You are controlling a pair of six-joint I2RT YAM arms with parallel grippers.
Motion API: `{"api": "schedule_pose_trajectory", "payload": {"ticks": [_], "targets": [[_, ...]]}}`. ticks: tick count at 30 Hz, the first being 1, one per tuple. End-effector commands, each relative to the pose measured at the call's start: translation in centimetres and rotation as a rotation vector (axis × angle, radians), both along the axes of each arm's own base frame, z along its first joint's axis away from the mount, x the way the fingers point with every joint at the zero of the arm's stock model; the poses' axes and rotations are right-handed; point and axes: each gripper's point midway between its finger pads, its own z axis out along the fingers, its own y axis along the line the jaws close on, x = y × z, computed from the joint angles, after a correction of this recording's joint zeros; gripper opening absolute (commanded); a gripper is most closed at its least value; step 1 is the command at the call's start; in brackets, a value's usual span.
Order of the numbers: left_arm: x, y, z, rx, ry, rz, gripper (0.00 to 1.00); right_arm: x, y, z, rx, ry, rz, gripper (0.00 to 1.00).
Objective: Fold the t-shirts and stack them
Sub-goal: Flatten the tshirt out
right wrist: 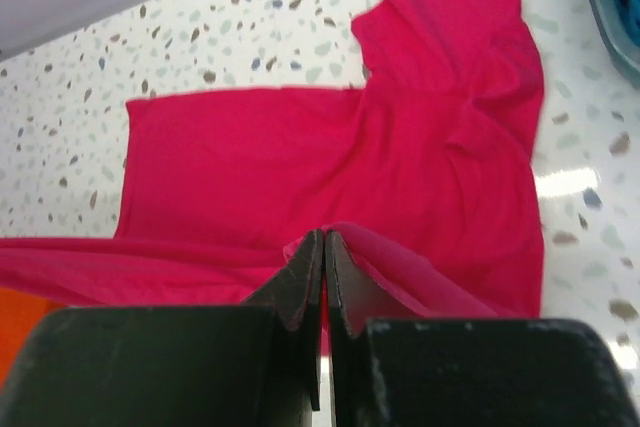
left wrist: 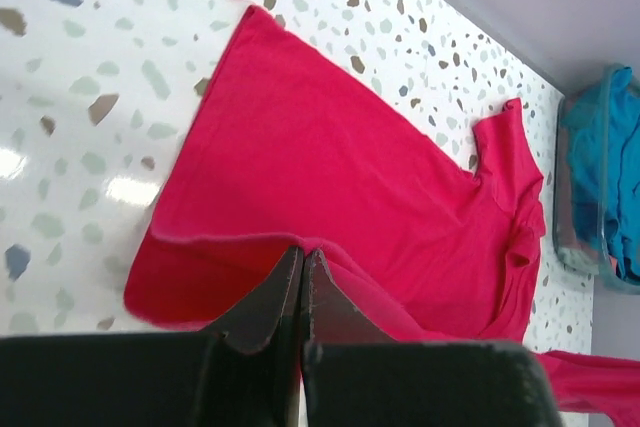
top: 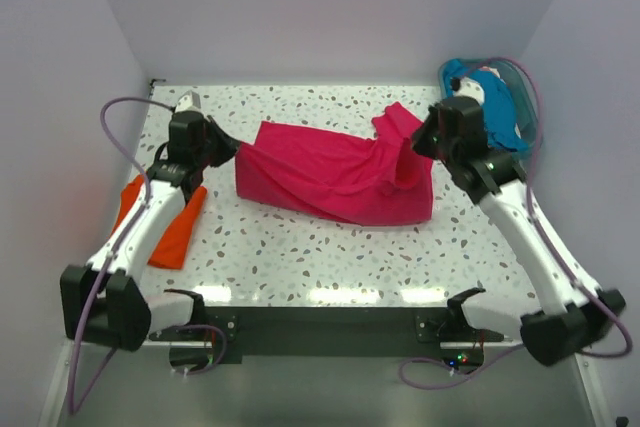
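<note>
The left arm (top: 140,232) and the right arm (top: 530,237) have smooth white link shells set between chunky black joint housings. A thin lilac-grey left cable (top: 112,104) loops off one, and a matching right cable (top: 538,117) arcs off the other. The left gripper (left wrist: 302,252) and right gripper (right wrist: 325,237) have blocky black bodies ending in matte black, wedge-shaped fingers (right wrist: 300,277).

Bright, even light cast from overhead. Glare patches seen on terrazzo tabletop (left wrist: 20,162) left of left gripper's fingers (left wrist: 268,297), right of right gripper's fingers (right wrist: 300,287). Shadows soft. Finger bases slightly defocused.
</note>
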Motion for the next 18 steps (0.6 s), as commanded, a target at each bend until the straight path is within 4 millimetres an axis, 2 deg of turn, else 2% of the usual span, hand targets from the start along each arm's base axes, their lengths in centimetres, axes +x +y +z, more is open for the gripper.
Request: {"api": "schedule_pose_trajectory", "payload": {"ticks": [1,2,3,4,5,6,7,8,9,10,11,12,13,14,15,16,17,18], "targets": [[7.1,-1.5,4.1,-0.027,-0.158,-0.047,0.00,7.0,1.9,4.2,0.032,-0.152,0.051,0.00],[9.4,-1.4,7.5,-0.030,-0.235,-0.044,0.00,9.9,2.9,4.4,0.039,-0.161,0.071,0.00],[11.1,-1.6,8.7,-0.017,-0.271,-0.058,0.00,11.6,3.0,5.4,0.043,-0.194,0.079,0.00],[13.6,-2.0,7.6,-0.016,-0.254,-0.087,0.00,13.8,2.2,6.1,0.045,-0.220,0.058,0.00],[15.8,-1.5,13.2,-0.023,-0.366,-0.088,0.00,15.1,2.0,10.9,0.062,-0.316,0.058,0.00],[17.1,-1.3,14.9,-0.022,-0.394,-0.100,0.00,17.8,2.2,10.0,0.048,-0.296,0.058,0.00],[18.9,-1.6,14.2,-0.038,-0.372,-0.142,0.00,18.8,1.5,11.3,0.033,-0.313,0.053,0.00],[19.8,-0.8,20.8,-0.038,-0.506,-0.140,0.00,18.7,1.2,17.3,0.049,-0.438,0.053,0.00],[20.2,-0.5,23.1,-0.030,-0.550,-0.142,0.00,20.0,1.1,17.8,0.037,-0.452,0.044,0.00],[21.5,-0.1,23.1,-0.026,-0.542,-0.145,0.00,19.2,0.0,22.6,0.035,-0.560,0.026,0.00],[20.7,0.9,29.0,-0.013,-0.670,-0.135,0.00,19.0,-0.2,24.2,0.033,-0.599,0.018,0.00],[20.6,1.1,30.6,-0.020,-0.707,-0.147,0.00,18.7,-0.7,25.8,0.019,-0.642,0.009,0.00],[20.5,1.2,32.0,-0.027,-0.748,-0.149,0.00,17.7,-1.3,28.5,0.022,-0.715,-0.009,0.00],[20.2,3.2,33.2,-0.024,-0.784,-0.123,0.00,17.1,-1.6,29.5,0.021,-0.746,-0.020,0.00],[18.9,3.3,34.9,-0.046,-0.823,-0.135,0.00,16.7,-1.8,30.0,0.018,-0.765,-0.022,0.00],[18.3,3.8,35.9,-0.048,-0.867,-0.131,0.00,15.8,-2.1,30.7,0.019,-0.790,-0.030,0.00],[18.6,4.6,34.6,-0.050,-0.841,-0.116,0.00,15.5,-2.3,30.6,0.017,-0.790,-0.034,0.00],[17.6,4.7,35.2,-0.040,-0.856,-0.118,0.00,14.8,-2.5,31.1,0.018,-0.817,-0.039,0.00]]}}
